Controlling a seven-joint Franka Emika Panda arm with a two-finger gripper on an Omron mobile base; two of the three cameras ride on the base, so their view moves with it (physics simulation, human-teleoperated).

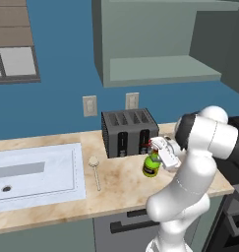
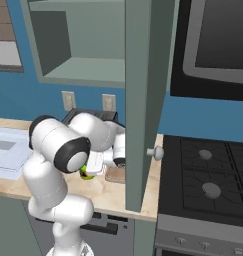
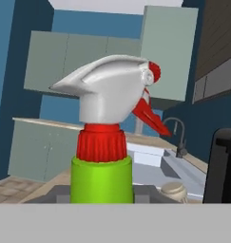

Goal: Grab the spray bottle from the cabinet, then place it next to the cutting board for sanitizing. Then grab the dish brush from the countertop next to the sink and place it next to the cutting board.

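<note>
My gripper (image 1: 158,156) is shut on the spray bottle (image 1: 151,165), a green bottle with a yellow label, gripping it near its neck. The bottle is upright at the countertop (image 1: 121,184), in front of the toaster; I cannot tell whether its base touches the stone. Close up in the hand view, the spray bottle (image 3: 102,175) shows its red collar and white-and-red nozzle. Part of the cutting board (image 2: 116,175) peeks out just right of the spray bottle (image 2: 85,174). The dish brush (image 1: 95,170) lies beside the sink (image 1: 37,172). The cabinet (image 1: 160,74) stands open above.
A dark toaster (image 1: 130,132) stands against the wall behind the bottle. The open cabinet door (image 2: 143,100) juts out over the counter's right end, its knob close to my arm. A black stove (image 2: 208,185) lies to the right.
</note>
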